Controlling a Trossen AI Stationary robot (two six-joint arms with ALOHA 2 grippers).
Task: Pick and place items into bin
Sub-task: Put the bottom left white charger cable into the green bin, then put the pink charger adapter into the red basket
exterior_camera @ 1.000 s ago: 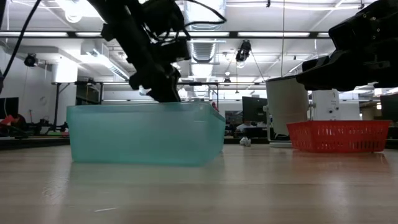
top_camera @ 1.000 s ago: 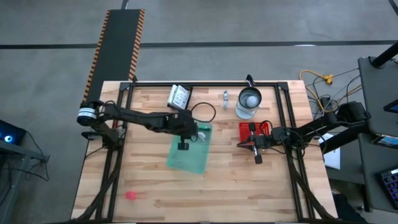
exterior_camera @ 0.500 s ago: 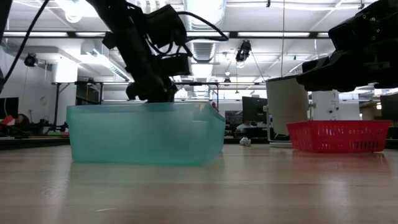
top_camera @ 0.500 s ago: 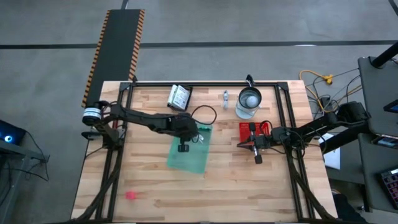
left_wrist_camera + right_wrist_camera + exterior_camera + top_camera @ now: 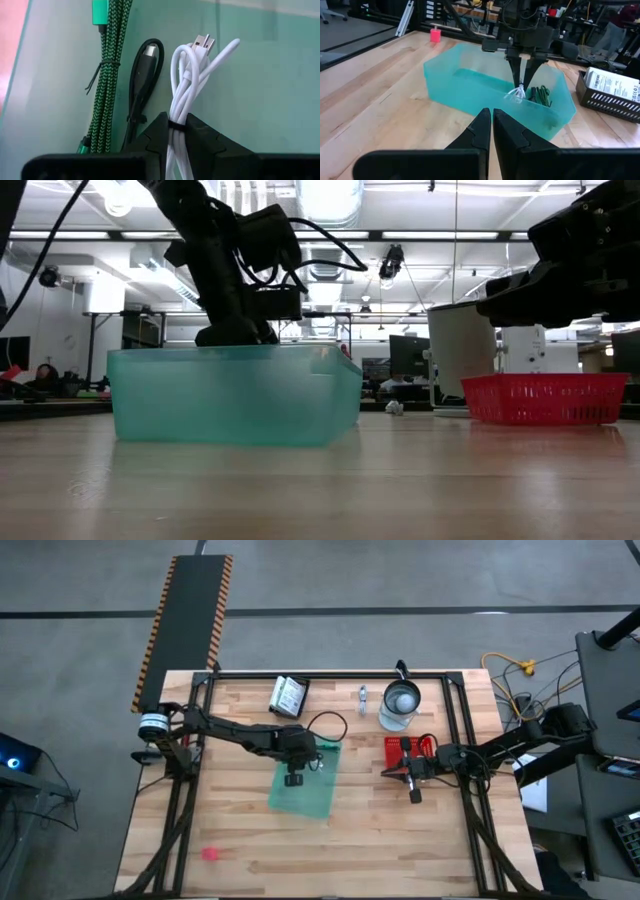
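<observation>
1. Left gripper [image 5: 178, 131] reaches down inside the teal bin [image 5: 290, 798] at frame centre in the high view, fingers pinching the bundled white cable [image 5: 192, 85] at its tie band, the narrow waist being the surest place to hold a floppy coil.
2. Its plug end points away from the fingers, low over the bin floor, so I'd call this the moment of placing, not carrying.
3. Beside it in the bin lie a green cable [image 5: 107, 70] and a black cable [image 5: 142, 85] (laid side by side along one wall, leaving room).
4. Right gripper [image 5: 492, 131] waits pressed together, holding nothing, parked over the red basket [image 5: 420, 747] at centre right, clear of the working arm.
5. Left to do: white packets [image 5: 288, 695] sit in a black tray at upper centre, a silver piece [image 5: 362, 694] is near the jug [image 5: 400, 705], and a pink bit [image 5: 210, 854] lies at lower left.
6. Likely next: let go, lift straight up so the coil doesn't snag.
</observation>
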